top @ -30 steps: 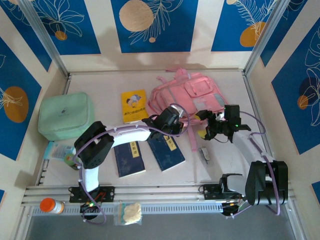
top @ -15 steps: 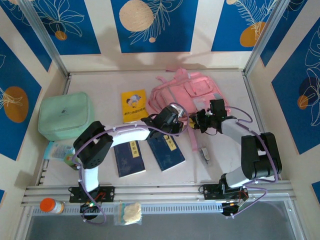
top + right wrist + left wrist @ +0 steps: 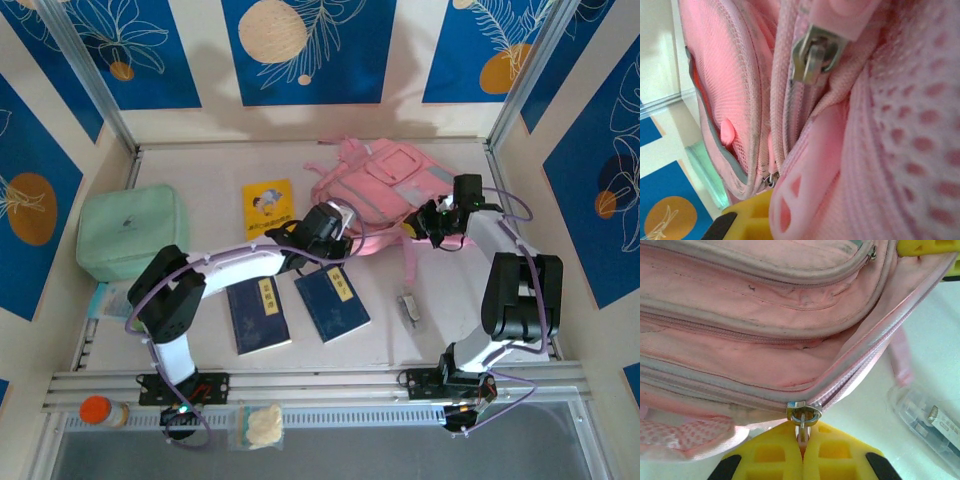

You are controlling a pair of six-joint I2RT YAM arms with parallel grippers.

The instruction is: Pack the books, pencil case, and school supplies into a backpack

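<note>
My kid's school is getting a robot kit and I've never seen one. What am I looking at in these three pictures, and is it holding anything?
Two thin robot arms are bolted at the table's near edge. The wide picture looks down from above; the other two come from cameras on each wrist. On the table lie a pink backpack, a yellow book, one navy book beside another, a mint-green case and a small grey-white item. The left gripper is shut on the backpack's zipper pull; the right gripper is closed on fabric at the backpack's side.

left fingers closed | right fingers closed | both arms outstretched
</note>
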